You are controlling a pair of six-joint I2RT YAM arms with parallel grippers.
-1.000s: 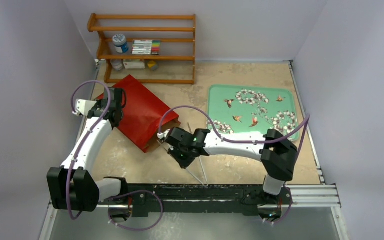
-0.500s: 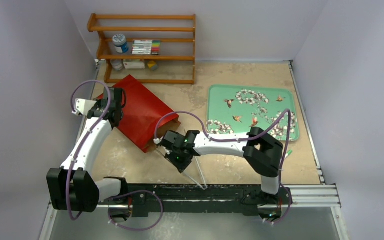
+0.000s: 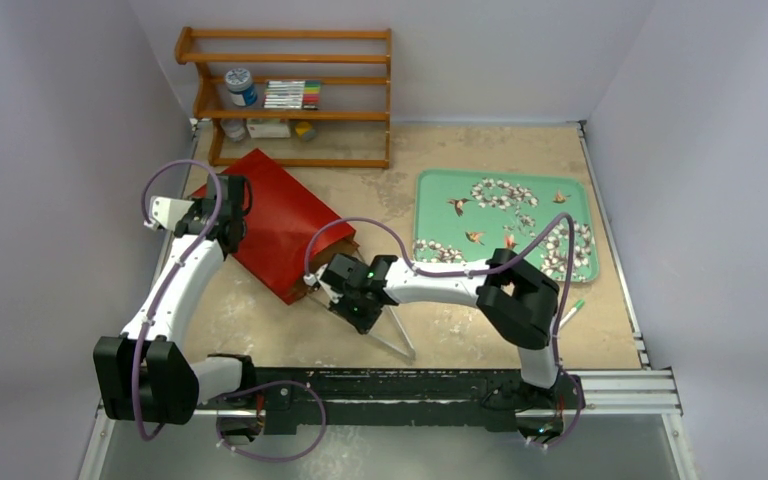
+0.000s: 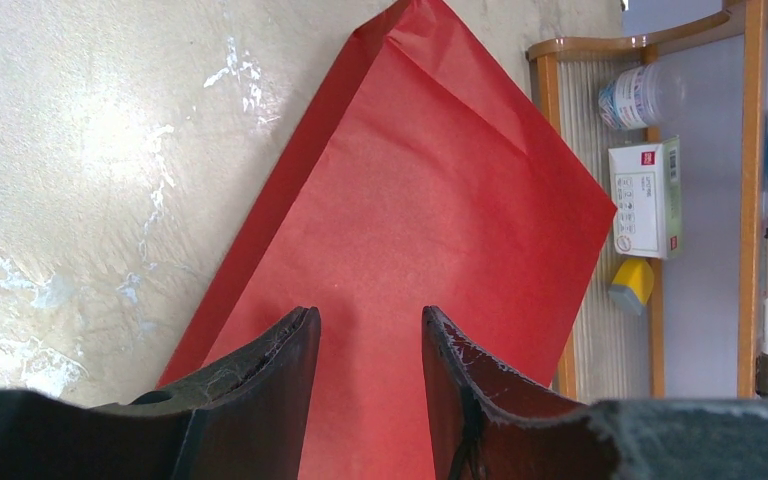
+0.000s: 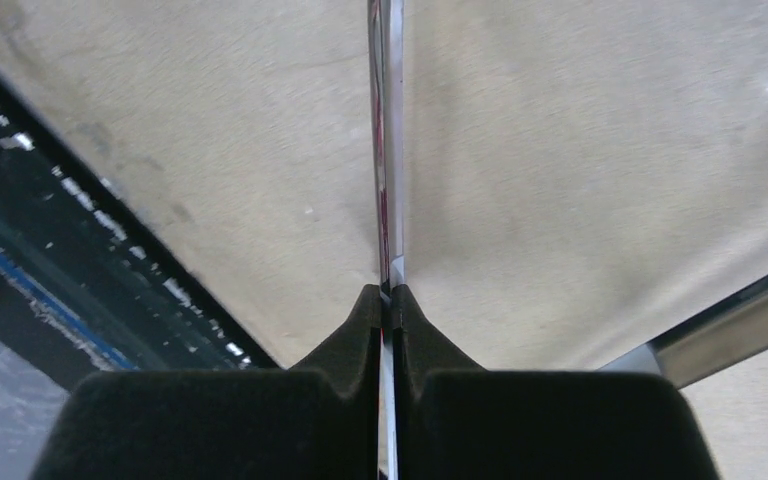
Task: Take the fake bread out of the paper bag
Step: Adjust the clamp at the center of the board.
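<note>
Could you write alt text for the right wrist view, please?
The black right gripper is shut on one thin blade of the shiny metal tongs, seen edge-on above the beige tabletop. The other blade crosses the lower right corner.

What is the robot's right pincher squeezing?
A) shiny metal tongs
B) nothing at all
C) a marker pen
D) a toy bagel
A: in the right wrist view, the right gripper is shut tight on a thin shiny arm of the metal tongs. The top view shows the rest of the tongs lying on the table towards the near edge.
</note>
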